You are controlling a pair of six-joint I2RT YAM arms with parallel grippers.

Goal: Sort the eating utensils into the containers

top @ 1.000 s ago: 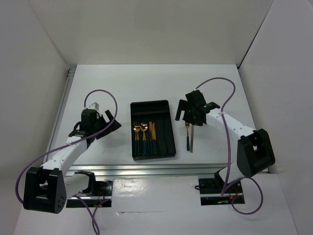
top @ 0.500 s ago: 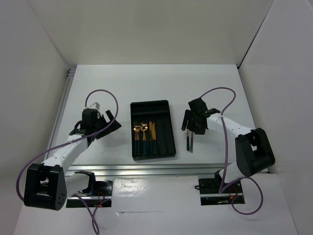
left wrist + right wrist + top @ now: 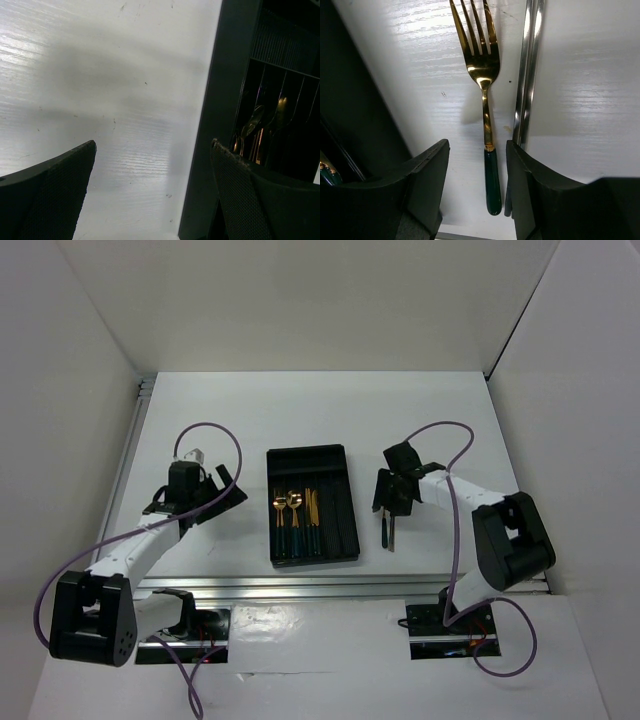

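1. Gold-headed fork with a dark teal handle lies flat on the white counter, well to the right of the black tray. Its tines point away from the arm bases.
2. Just beside it on the right, nearly parallel, lies a pair of grey metal chopsticks. Their near ends show beside one finger.
3. Low over the fork, the right gripper straddles the handle where gold meets teal. A gap shows on either side, so nothing is grasped.
4. Spread wide and empty, the left gripper hangs beside the tray's left wall.
5. Step in hand, as judged: picking up the fork.
6. Next move calls for clamping the handle alone, clear of the chopsticks, then lifting it across to a compartment.
7. Two spoons and other gold pieces already lie in the tray. Which compartment holds forks is too small to tell.
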